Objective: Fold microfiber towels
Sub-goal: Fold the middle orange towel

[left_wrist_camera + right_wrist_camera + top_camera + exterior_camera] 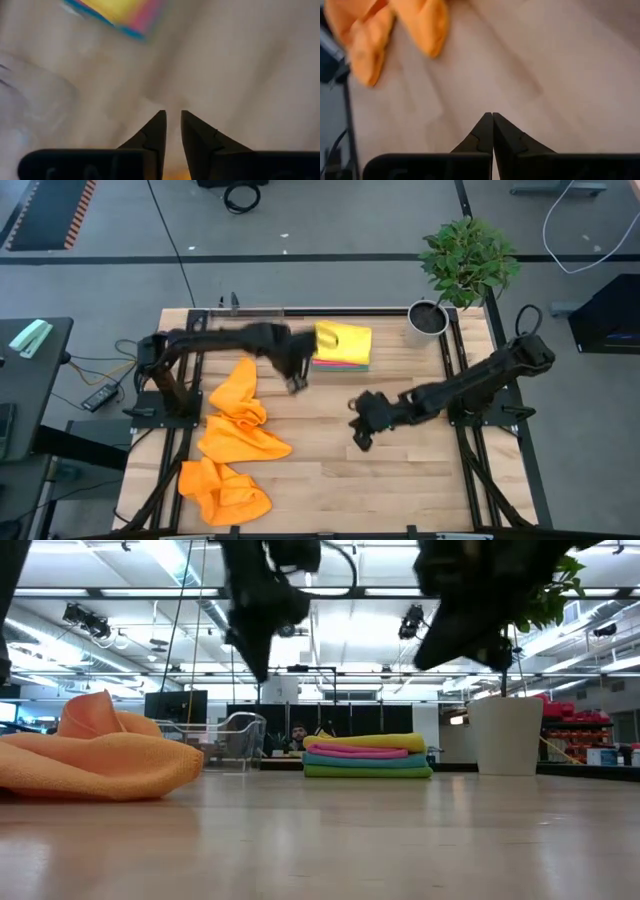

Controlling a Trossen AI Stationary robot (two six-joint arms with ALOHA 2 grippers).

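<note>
The wooden tabletop point(400, 480) carries two groups of microfiber towels. A folded stack point(343, 346) lies at the far edge near the middle. Seen from table height, it runs yellow on top, then pink, blue and green at the bottom, its edges fairly even. Loose orange towels point(237, 430) lie crumpled along the left side in a line from mid-table to the near edge, two heaps by my count, the nearer one point(224, 492) by the front corner.

Containers: a white pot point(427, 322) stands at the far right corner and holds a leafy green plant point(468, 258). A clear plastic tray point(232, 743) shows in the low view at the far left edge, behind the orange heap; what is in it I cannot tell.

The left gripper point(297, 382) hangs above bare wood just beside the near left corner of the folded stack, between it and the orange towels. Its jaws stand slightly apart, a narrow gap between the tips, and nothing is in them. The left wrist view shows a corner of the stack ahead of them.

The right gripper point(358, 438) hangs over bare wood near the middle of the tabletop, well apart from every towel. Its jaws are closed tip to tip and empty.
</note>
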